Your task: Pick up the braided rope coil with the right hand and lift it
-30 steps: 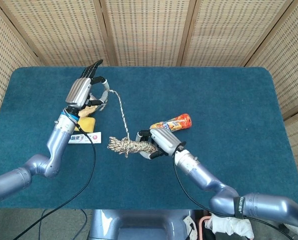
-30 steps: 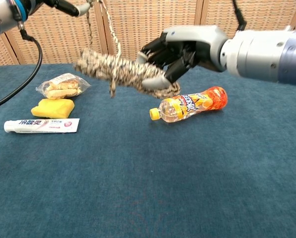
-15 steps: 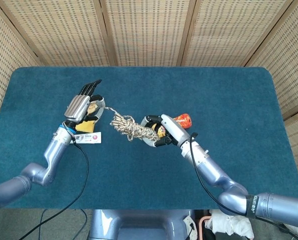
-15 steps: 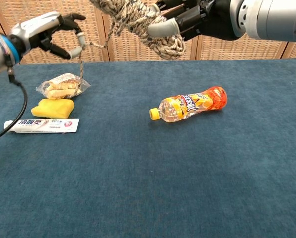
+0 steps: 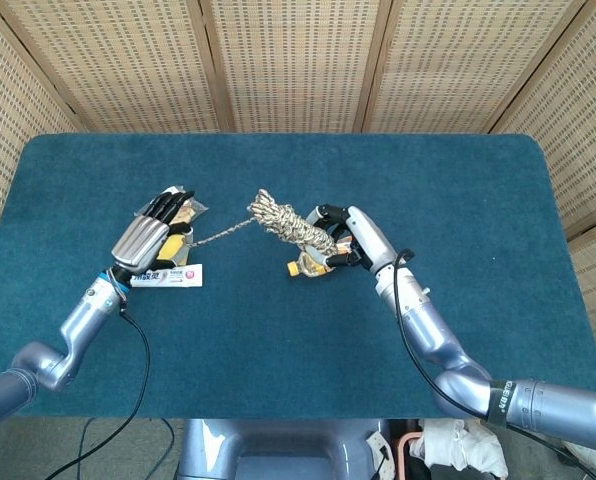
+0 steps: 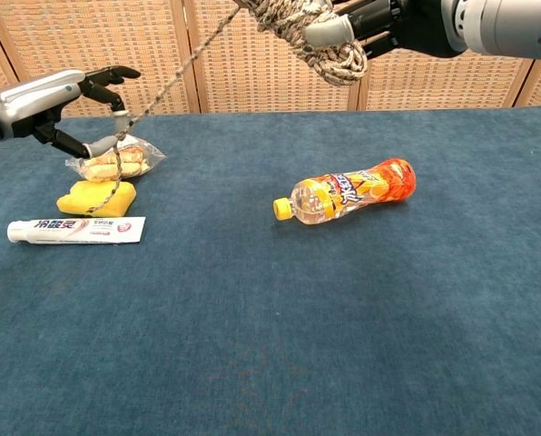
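The rope coil is held well above the table in the curled fingers of the right hand. A loose tail runs down to the left hand, where it appears to be caught between thumb and finger. The coil is judged light, soft and floppy, with rough braid that should not slip; it is best gripped around its bundled middle. The tail's slant is shown best in the chest view, where the right hand is partly cropped; both hands are shown whole from the head.
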You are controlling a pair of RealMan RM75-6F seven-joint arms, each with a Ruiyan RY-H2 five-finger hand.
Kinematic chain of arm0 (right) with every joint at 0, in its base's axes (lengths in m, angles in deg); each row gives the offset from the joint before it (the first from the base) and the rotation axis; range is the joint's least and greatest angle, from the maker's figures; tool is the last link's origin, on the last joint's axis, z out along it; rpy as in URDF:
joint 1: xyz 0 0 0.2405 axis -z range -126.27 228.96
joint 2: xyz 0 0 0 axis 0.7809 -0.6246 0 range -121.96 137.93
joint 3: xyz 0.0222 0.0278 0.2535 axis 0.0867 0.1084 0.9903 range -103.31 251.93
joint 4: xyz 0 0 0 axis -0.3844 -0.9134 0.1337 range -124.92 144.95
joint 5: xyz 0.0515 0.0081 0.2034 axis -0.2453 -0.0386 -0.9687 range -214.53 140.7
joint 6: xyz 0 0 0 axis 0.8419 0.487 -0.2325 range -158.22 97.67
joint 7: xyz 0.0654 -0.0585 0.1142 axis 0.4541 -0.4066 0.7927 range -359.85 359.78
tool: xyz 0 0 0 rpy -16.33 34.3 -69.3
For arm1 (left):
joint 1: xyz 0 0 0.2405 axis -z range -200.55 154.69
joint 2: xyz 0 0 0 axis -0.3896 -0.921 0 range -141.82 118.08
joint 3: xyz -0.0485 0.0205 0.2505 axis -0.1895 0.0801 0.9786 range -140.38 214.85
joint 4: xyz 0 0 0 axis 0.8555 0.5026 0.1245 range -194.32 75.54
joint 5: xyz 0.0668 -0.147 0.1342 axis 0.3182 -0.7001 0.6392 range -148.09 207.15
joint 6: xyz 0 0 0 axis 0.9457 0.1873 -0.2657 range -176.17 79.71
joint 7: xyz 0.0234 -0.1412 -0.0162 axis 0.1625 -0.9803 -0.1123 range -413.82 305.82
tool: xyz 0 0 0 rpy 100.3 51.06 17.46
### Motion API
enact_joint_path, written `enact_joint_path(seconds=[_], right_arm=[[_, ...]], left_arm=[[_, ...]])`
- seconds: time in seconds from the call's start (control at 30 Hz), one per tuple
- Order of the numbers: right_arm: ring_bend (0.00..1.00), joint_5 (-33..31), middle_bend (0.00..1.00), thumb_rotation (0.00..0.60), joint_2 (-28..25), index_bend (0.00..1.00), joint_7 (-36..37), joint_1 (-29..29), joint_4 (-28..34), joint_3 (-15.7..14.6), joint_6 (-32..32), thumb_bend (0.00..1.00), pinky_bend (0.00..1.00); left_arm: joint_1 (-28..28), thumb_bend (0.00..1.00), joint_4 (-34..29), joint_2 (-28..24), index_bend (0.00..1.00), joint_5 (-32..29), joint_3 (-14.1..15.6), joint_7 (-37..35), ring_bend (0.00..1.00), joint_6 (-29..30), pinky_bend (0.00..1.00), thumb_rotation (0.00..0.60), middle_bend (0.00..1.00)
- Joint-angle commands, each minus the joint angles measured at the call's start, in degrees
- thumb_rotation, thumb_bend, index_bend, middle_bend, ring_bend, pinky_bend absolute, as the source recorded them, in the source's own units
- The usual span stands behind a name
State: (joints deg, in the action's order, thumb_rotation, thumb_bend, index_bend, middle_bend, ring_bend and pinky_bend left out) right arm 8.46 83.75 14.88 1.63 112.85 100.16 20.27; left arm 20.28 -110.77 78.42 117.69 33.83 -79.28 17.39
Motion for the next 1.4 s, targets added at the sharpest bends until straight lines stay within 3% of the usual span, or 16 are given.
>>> enact_joint_path(seconds=[0.03, 0.33, 0.4, 0.47, 0.53, 0.57, 0.6, 0.8, 1.0, 1.1, 1.17, 1.4], right_arm=[[0.43, -0.2, 0.65, 0.6, 0.1, 0.67, -0.4, 0.0, -0.2, 0.0, 0.3, 0.75, 0.52], [0.43, -0.8, 0.65, 0.6, 0.2, 0.67, -0.9, 0.2, -0.3, 0.0, 0.4, 0.75, 0.52], [0.43, -0.6, 0.65, 0.6, 0.2, 0.67, -1.1, 0.3, -0.2, -0.1, 0.3, 0.75, 0.52], [0.43, -0.4, 0.65, 0.6, 0.2, 0.67, -1.2, 0.4, -0.2, -0.1, 0.3, 0.75, 0.52], [0.43, -0.2, 0.65, 0.6, 0.1, 0.67, -1.2, 0.5, -0.2, -0.1, 0.3, 0.75, 0.52], [0.43, -0.1, 0.65, 0.6, 0.1, 0.67, -1.2, 0.5, -0.2, -0.1, 0.3, 0.75, 0.52], [0.43, 0.0, 0.65, 0.6, 0.1, 0.67, -1.2, 0.6, -0.2, -0.1, 0.3, 0.75, 0.52], [0.43, 0.8, 0.65, 0.6, -0.2, 0.67, -1.1, 1.0, -0.1, -0.2, 0.0, 0.75, 0.52], [0.43, 1.9, 0.65, 0.6, -0.2, 0.67, -1.0, 1.3, -0.3, -0.5, -0.3, 0.75, 0.52], [0.43, 2.6, 0.65, 0.6, -0.3, 0.67, -1.2, 1.5, -0.3, -0.7, -0.2, 0.75, 0.52], [0.43, 3.0, 0.65, 0.6, -0.4, 0.67, -1.2, 1.6, -0.1, -0.7, -0.1, 0.75, 0.52], [0.43, 3.5, 0.65, 0.6, -0.6, 0.67, -1.5, 1.9, 1.1, -0.7, 0.7, 0.75, 0.52]], left_arm=[[-0.3, 0.54, 0.2, -0.4, 0.78, 1.0, 0.8, 0.8, 0.0, 0.5, 0.0, 0.6, 0.0], [-0.6, 0.54, -1.2, -1.3, 0.78, 2.9, 1.7, 3.1, 0.0, 2.2, 0.0, 0.6, 0.0], [-0.6, 0.54, -1.5, -1.6, 0.74, 3.2, 1.5, 4.0, 0.0, 2.6, 0.0, 0.6, 0.0], [-0.6, 0.45, -1.9, -1.9, 0.47, 3.2, 1.5, 4.8, 0.0, 2.6, 0.0, 0.6, 0.0], [-0.8, 0.13, -2.8, -2.3, 0.08, 2.9, 1.2, 5.7, 0.0, 2.7, 0.0, 0.6, 0.0], [-0.8, 0.05, -3.1, -2.5, 0.01, 2.8, 1.2, 5.8, 0.0, 2.7, 0.0, 0.6, 0.0], [-0.9, 0.0, -3.6, -2.8, 0.0, 2.8, 1.1, 5.9, 0.0, 3.0, 0.0, 0.6, 0.0], [-2.5, 0.0, -8.5, -6.0, 0.0, 0.2, -0.4, 8.0, 0.0, 3.4, 0.0, 0.6, 0.0], [-10.9, 0.0, -26.4, -13.9, 0.0, -11.0, -2.5, 25.4, 0.0, 7.2, 0.0, 0.6, 0.0], [-16.6, 0.0, -36.3, -17.9, 0.0, -16.1, -2.0, 35.7, 0.0, 12.7, 0.0, 0.6, 0.0], [-19.6, 0.0, -41.2, -19.6, 0.0, -18.5, -1.6, 37.6, 0.0, 15.3, 0.0, 0.6, 0.0], [-25.5, 0.0, -46.4, -21.6, 0.0, -19.5, 0.8, 41.2, 0.0, 20.5, 0.0, 0.6, 0.0]])
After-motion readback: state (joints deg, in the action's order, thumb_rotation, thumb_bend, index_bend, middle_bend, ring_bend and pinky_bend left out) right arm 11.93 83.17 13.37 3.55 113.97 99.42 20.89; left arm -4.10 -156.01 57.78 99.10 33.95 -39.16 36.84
